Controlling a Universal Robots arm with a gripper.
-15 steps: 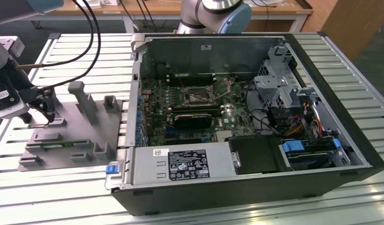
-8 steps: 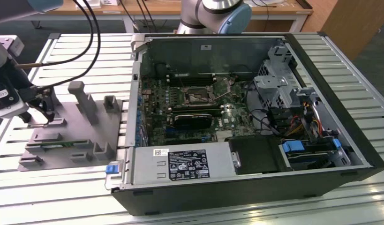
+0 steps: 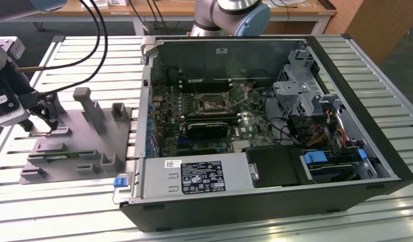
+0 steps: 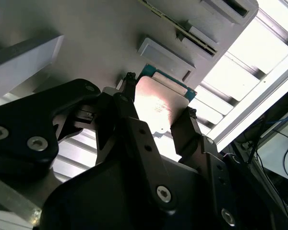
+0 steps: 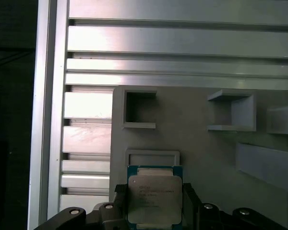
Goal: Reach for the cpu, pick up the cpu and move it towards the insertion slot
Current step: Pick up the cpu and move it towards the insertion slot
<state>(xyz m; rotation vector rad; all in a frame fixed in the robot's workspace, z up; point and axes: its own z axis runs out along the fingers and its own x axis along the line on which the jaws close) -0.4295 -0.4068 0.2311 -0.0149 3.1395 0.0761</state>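
The cpu (image 4: 158,103) is a flat square chip with a silvery top and a thin green rim. In both wrist views it sits between my two black fingers, which press against its opposite edges. My gripper (image 4: 159,96) (image 5: 153,191) is shut on the cpu (image 5: 154,199), low over the grey plastic fixture (image 5: 197,143), beside a small rectangular recess frame (image 5: 152,157). In the exterior view my gripper (image 3: 50,123) is at the far left, over the fixture (image 3: 92,146). The insertion slot (image 3: 211,104), a dark square socket with a metal frame, lies on the motherboard inside the open computer case.
The open computer case (image 3: 260,201) lies at the exterior view's right of the fixture, with its power supply (image 3: 192,176) near the front. Upright grey posts (image 3: 92,108) rise from the fixture. A narrow green strip (image 3: 65,155) rests in one fixture slot. Black cables (image 3: 99,45) hang above.
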